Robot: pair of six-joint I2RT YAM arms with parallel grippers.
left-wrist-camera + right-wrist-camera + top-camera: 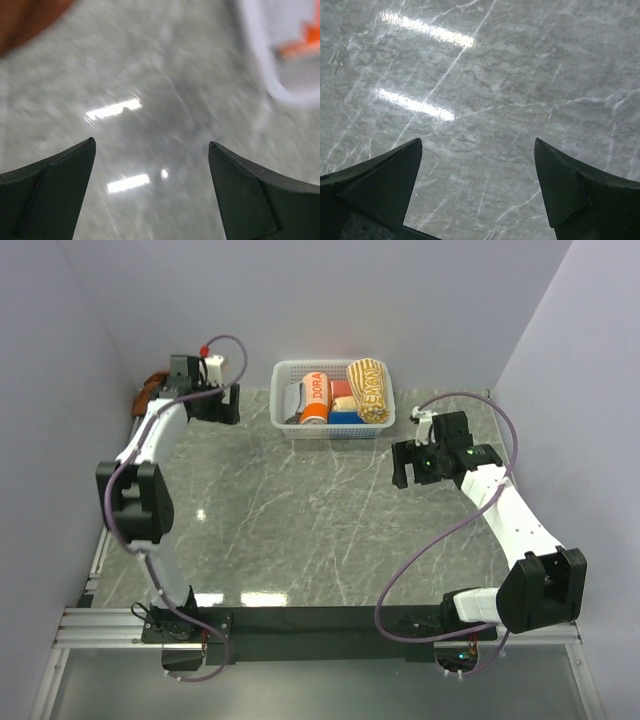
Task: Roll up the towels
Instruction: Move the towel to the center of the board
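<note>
Left claw [151, 148] and right claw [478, 145] are held spread above the glossy veined tabletop [300, 525]; the cream striped towel [368, 390] is rolled cylindrically in a latticed basket [335, 431].

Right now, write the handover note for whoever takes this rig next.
Left gripper: open, empty, above bare table left of the basket.
Right gripper: open, empty, above bare table.
Striped towel: rolled, lying in the basket.
Brown towel: far left corner behind the left arm, mostly hidden; cannot tell if rolled.
Left to do: probably the brown towel.
</note>
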